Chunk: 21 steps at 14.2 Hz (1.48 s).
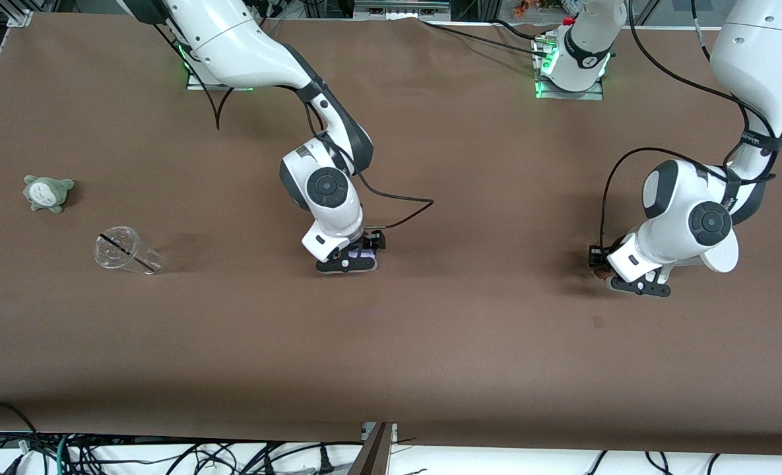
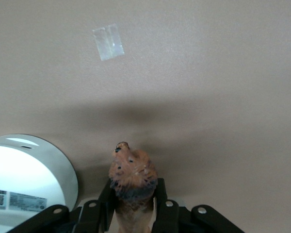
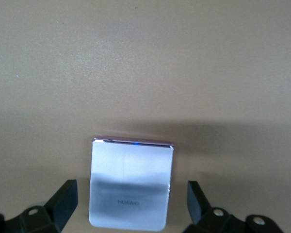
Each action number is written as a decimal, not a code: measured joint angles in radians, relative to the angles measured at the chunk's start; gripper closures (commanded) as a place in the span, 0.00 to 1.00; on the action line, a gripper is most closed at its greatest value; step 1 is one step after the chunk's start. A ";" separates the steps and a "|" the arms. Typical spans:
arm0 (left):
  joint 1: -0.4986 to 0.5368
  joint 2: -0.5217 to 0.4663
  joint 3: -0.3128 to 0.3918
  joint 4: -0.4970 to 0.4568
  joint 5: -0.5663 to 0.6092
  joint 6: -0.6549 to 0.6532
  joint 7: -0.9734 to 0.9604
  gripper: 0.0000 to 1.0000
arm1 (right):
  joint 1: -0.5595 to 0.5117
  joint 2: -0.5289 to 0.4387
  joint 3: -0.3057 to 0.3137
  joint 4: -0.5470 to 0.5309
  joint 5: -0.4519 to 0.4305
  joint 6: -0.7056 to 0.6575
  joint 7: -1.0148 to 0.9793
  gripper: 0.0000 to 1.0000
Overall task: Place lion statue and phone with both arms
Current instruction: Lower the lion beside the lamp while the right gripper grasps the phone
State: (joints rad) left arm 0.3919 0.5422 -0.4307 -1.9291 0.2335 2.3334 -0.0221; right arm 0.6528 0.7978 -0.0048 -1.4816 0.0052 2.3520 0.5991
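- Front view: we see the right claw (image 1: 350,258) low over the surface (image 1: 470,343) at the frame's center, and the left claw (image 1: 636,282) low at center right. Both task things are mostly hidden under the wrists here. A grey-green plush (image 1: 47,192) and a tipped clear cup (image 1: 125,251) lie at middle left, well apart from both arms, so we judge a collision there unlikely. The lower half of the frame is bare brown cloth, giving wide room before the surface's edge at the bottom.

- Left wrist view: the left claw (image 2: 134,204) at bottom center is clamped shut on the lion statue (image 2: 132,177), gripping its body with the head poking out toward the cloth. We think the slim figurine could tip or roll on release if it is let go while tilted. A white round part (image 2: 26,179) fills the lower left corner; a scrap of clear tape (image 2: 108,42) sits at upper left. The rest of the cloth is free.

- Right wrist view: the right claw (image 3: 131,206) stands wide open, its fingers (image 3: 63,201) clear of the phone (image 3: 131,184), which lies flat on the cloth at bottom center, held by nothing. We judge a careless lift or sideways drift could catch the phone's edge and shove it. Open cloth fills the upper frame.
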 measured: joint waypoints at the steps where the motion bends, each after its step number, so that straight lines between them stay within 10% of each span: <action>1: -0.003 0.003 -0.001 0.000 0.000 0.000 0.000 0.90 | 0.002 0.006 0.000 0.000 0.000 0.012 0.003 0.00; 6: -0.013 0.011 -0.001 -0.001 0.000 0.000 -0.002 0.78 | 0.005 0.031 0.000 0.002 0.000 0.036 0.009 0.00; 7: -0.013 0.016 -0.002 -0.001 0.000 0.000 -0.002 0.50 | 0.005 0.035 0.000 0.002 0.000 0.037 0.009 0.00; 8: -0.013 0.020 -0.002 -0.001 0.000 0.001 -0.002 0.01 | 0.005 0.037 0.000 0.002 0.000 0.037 0.009 0.00; 15: -0.013 0.025 -0.005 -0.001 0.000 0.002 -0.006 0.00 | 0.005 0.056 0.000 0.006 0.000 0.062 0.010 0.04; 18: -0.013 0.019 -0.007 0.006 0.001 -0.011 -0.006 0.00 | 0.005 0.060 -0.001 0.006 0.000 0.067 0.010 0.56; 21: -0.012 -0.038 -0.023 0.028 0.001 -0.100 -0.006 0.00 | 0.005 0.060 -0.001 0.012 0.000 0.067 0.011 0.68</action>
State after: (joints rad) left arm 0.3796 0.5037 -0.4532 -1.9015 0.2344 2.2338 -0.0285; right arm 0.6577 0.8578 -0.0061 -1.4691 0.0052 2.4193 0.6097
